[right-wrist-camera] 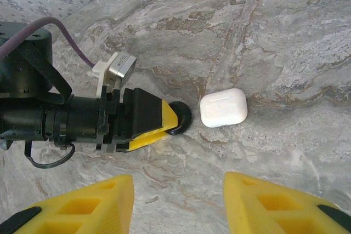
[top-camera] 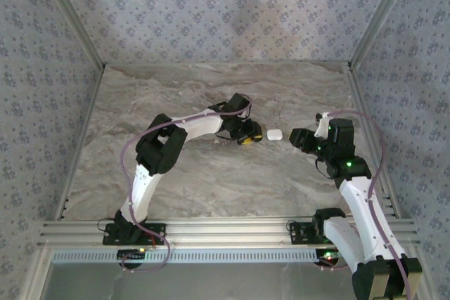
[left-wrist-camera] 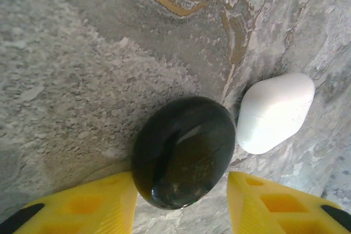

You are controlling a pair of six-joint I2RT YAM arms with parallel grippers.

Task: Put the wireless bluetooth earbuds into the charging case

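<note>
The white charging case [right-wrist-camera: 223, 108] is a small box with rounded corners, matt and plain. Its lid is down and a faint seam line shows near one end. It lies flat on the marbled grey tabletop [top-camera: 211, 187], about mid-table between the two arms.

Just beside the white charging case, on its left in the overhead view, lies a black oval case [left-wrist-camera: 184, 152]. It is pebble-shaped, glossy enough to mirror light, and closed too. From the left wrist camera only a thin strip of shadowed table shows between the two cases, and whether they touch cannot be told.

The left gripper [left-wrist-camera: 181, 178] reaches toward the white charging case from that left side. Its yellow fingers [left-wrist-camera: 98, 206] stand apart on either side of the black oval case, with the tips close by its flanks. Whether they press it or merely flank it cannot be told. The black oval case and these fingers take up the approach to the white charging case on that side.

The right gripper [right-wrist-camera: 178, 182] hangs above the table on the opposite side of the white charging case, near it but apart. Its jaws are spread with nothing between them, and bare marble lies between it and the case.

A purple cable [top-camera: 130, 149] loops along the left arm, well apart from the white charging case. Floral-papered walls [top-camera: 225, 12] stand beyond it on the far side.
</note>
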